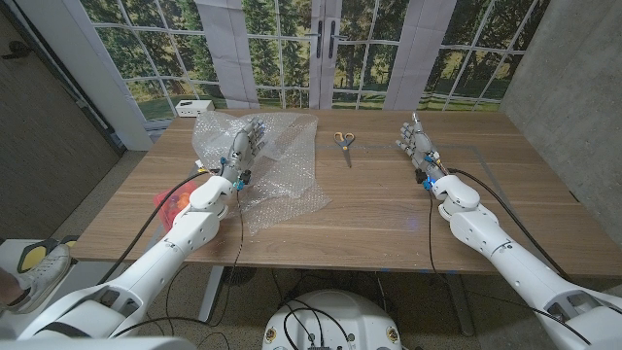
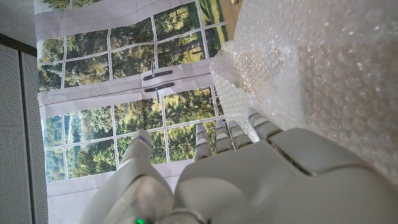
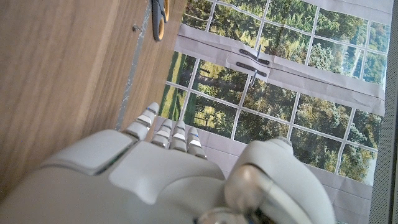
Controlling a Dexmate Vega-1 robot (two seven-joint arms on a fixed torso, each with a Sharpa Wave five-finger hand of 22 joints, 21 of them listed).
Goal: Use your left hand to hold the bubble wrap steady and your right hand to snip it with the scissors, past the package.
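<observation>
so the bubble wrap is lying spread out and crumpled on the left half of the wooden table, running from near the far edge down toward the middle. the left hand is sitting over the wrap with its fingers pointing toward the window wall; from the left wrist view the fingers are looking loosely apart and the bubble wrap is lying right beside them, but i honestly can't tell if the hand is pressing on it or just hovering. it isn't gripping anything that i can see.

the scissors are lying on the bare table near the far edge, roughly in the middle, just right of the wrap and not touching it. the right hand is standing well right of them, fingers apart and holding nothing. in the right wrist view the scissors are peeking in at the edge, well apart from the right hand.

something red and orange is showing at the table's left edge, and a small white box is sitting on the far left corner.
</observation>
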